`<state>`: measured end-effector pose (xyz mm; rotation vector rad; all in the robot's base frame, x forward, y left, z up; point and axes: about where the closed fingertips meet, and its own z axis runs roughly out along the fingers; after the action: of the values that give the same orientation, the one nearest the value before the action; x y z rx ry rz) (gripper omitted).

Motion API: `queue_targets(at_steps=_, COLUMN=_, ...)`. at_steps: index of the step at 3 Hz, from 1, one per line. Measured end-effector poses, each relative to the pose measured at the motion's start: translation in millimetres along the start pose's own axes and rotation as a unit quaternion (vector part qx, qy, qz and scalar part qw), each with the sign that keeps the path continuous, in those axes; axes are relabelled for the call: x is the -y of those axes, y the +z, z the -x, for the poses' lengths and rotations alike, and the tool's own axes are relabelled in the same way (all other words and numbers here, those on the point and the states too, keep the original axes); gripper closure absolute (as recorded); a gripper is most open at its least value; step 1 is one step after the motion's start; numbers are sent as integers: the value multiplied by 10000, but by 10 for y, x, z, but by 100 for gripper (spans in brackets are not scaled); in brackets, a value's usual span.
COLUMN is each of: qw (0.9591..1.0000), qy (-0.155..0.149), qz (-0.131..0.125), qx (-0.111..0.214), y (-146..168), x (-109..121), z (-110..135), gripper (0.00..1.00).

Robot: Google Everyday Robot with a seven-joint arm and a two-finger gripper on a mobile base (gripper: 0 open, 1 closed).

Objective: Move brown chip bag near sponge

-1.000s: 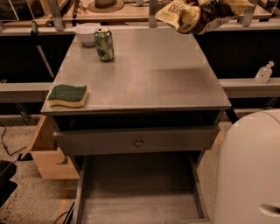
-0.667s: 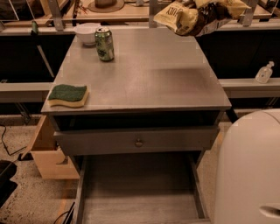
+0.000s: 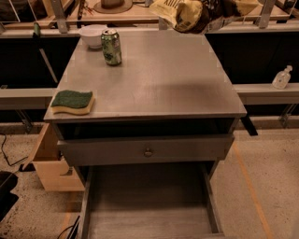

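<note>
The brown chip bag (image 3: 184, 14), crinkled, with pale yellow ends and a dark middle, hangs in the air above the far edge of the grey table (image 3: 159, 79), at the top of the camera view. My gripper (image 3: 219, 10) is out of view, above the top edge, and it holds the bag aloft. The sponge (image 3: 72, 101), green on top with a yellow base, lies flat at the table's front left corner, far from the bag.
A green soda can (image 3: 111, 46) and a white bowl (image 3: 92, 35) stand at the table's far left. The bottom drawer (image 3: 147, 205) is pulled open. A wooden box (image 3: 46, 163) sits on the floor to the left. A clear bottle (image 3: 281, 78) stands on the right ledge.
The chip bag has moved a little to the left along the table's far edge. The white rounded shape at lower right has left the view.
</note>
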<state>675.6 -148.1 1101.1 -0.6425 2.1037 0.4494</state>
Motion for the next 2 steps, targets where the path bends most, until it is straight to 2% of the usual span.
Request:
queue_targets(at_steps=1, qw=9985, qy=177, qz=510, qx=33, y=107, x=-385, z=-281, gripper=100)
queue_targets(at_steps=2, qw=9932, qy=483, qz=1011, qx=-321, y=600, x=-565, z=-892, gripper=100)
